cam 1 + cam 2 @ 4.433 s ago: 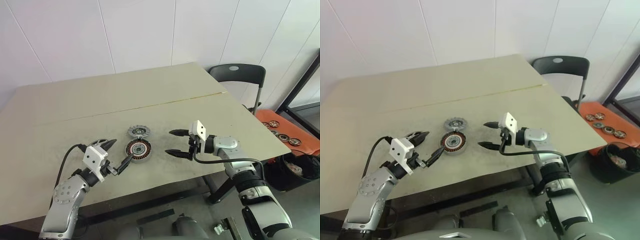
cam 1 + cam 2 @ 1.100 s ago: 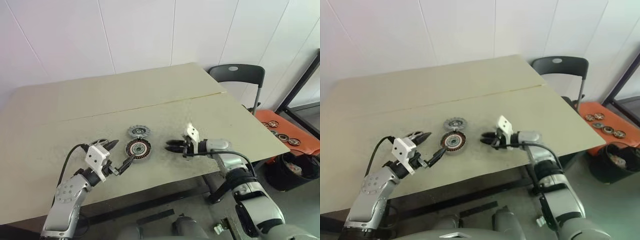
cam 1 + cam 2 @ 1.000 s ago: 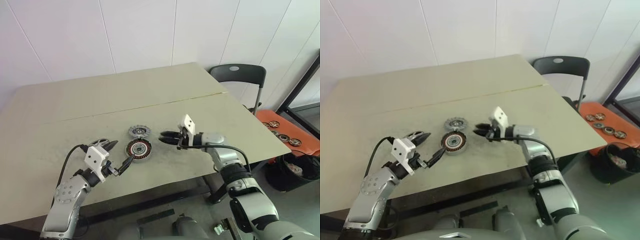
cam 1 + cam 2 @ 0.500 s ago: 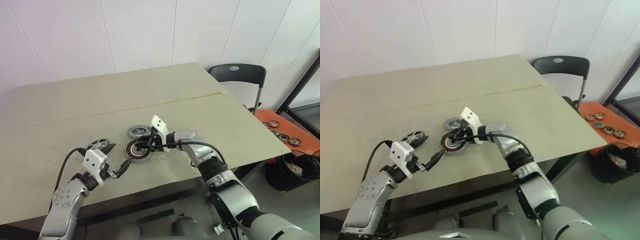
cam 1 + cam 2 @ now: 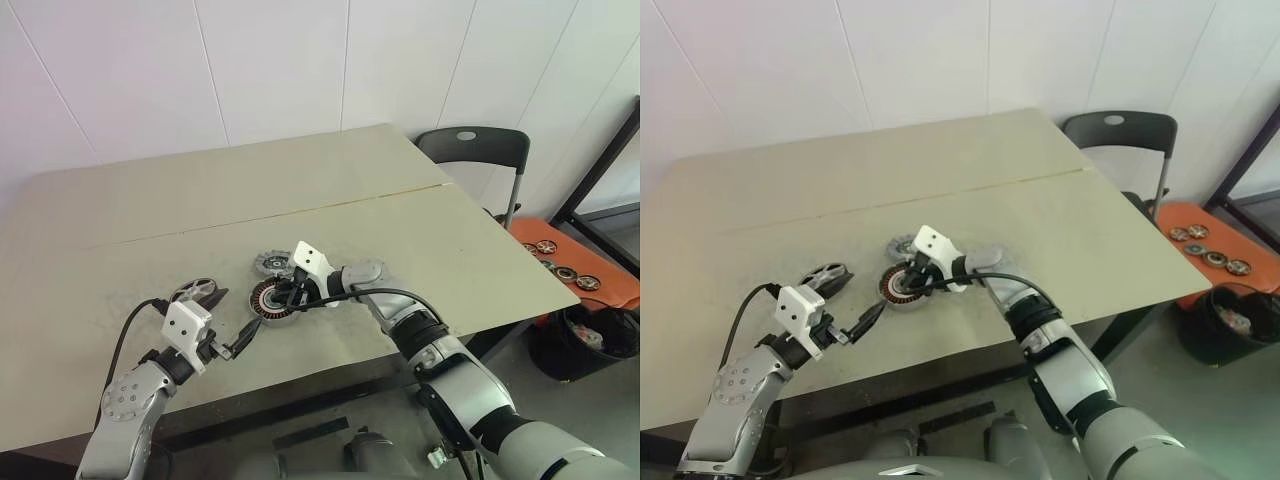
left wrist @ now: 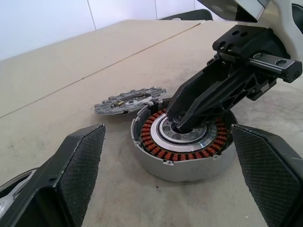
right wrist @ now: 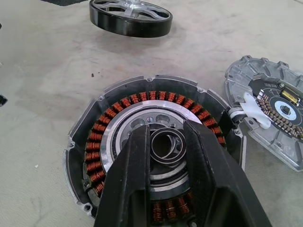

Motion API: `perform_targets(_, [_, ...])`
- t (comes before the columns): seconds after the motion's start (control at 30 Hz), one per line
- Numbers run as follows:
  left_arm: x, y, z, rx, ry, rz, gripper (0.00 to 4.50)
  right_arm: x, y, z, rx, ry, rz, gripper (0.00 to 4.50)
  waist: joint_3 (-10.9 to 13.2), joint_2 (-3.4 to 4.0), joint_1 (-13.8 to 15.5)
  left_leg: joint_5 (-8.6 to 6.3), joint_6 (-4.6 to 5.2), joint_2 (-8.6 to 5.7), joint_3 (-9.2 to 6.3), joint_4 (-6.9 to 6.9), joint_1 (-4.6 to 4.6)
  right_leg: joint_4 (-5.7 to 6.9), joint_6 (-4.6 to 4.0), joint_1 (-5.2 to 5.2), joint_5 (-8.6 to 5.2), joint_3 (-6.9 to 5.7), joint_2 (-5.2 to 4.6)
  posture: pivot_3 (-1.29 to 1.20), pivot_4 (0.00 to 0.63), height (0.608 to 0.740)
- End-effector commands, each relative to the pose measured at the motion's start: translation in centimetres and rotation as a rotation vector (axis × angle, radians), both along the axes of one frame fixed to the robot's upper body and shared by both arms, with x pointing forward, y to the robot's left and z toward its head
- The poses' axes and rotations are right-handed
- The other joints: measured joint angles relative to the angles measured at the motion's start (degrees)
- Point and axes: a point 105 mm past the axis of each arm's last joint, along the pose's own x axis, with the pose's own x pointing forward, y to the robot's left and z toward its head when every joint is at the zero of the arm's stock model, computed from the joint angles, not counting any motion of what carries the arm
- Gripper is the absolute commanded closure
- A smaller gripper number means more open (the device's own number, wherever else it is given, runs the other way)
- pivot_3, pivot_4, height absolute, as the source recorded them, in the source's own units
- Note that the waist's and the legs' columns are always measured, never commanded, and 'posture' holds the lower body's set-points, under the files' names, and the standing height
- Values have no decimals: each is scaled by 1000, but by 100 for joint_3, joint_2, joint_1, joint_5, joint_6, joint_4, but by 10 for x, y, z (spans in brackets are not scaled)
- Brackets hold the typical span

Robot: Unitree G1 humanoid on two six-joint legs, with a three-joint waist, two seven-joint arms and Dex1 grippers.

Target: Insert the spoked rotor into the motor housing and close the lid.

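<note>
We see motor housing (image 7: 156,142) flat on table, copper windings exposed; lid (image 7: 272,111) touching beside; spoked rotor (image 7: 130,18) apart.

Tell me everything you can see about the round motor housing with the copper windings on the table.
The round motor housing is a flat grey metal puck with a lobed outer rim, a ring of reddish-copper windings and a silvery centre plate around an open bore. It lies flat, face up, on the beige table, open and without a rotor. The notched grey metal lid lies right beside it. The right gripper has its black jaws nearly shut at the bore.
</note>
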Motion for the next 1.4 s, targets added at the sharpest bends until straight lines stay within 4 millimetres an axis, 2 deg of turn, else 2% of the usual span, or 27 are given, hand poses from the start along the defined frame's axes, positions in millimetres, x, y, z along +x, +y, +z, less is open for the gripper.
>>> perform_targets(0.03, [1,0,15,12,-59,-6,0,2,4,7,9,-19,13,3833,0,0,0,0,0,0,0,0,0,0,0,0,0,0,0,0,0,740])
perform_targets(0.17, [1,0,14,12,-55,-5,0,-3,9,10,38,6,36,3833,0,0,0,0,0,0,0,0,0,0,0,0,0,0,0,0,0,740])
perform_targets(0.83, [1,-2,8,11,-38,-7,0,-4,16,14,79,14,22,3833,0,0,2,0,0,0,0,-21,0,-3,0,-8,0,0,0,0,0,740])
perform_targets(1.23, [1,-2,8,14,-36,-7,0,5,3,10,8,-40,4,3833,0,0,10,0,0,-1,1,-22,0,-5,0,-7,0,0,-1,0,0,740])
perform_targets(1.4, [1,-2,8,15,-36,-9,0,1,3,6,4,-17,18,3833,0,-1,3,0,0,0,1,-22,1,-6,0,-6,0,0,-1,0,0,740])
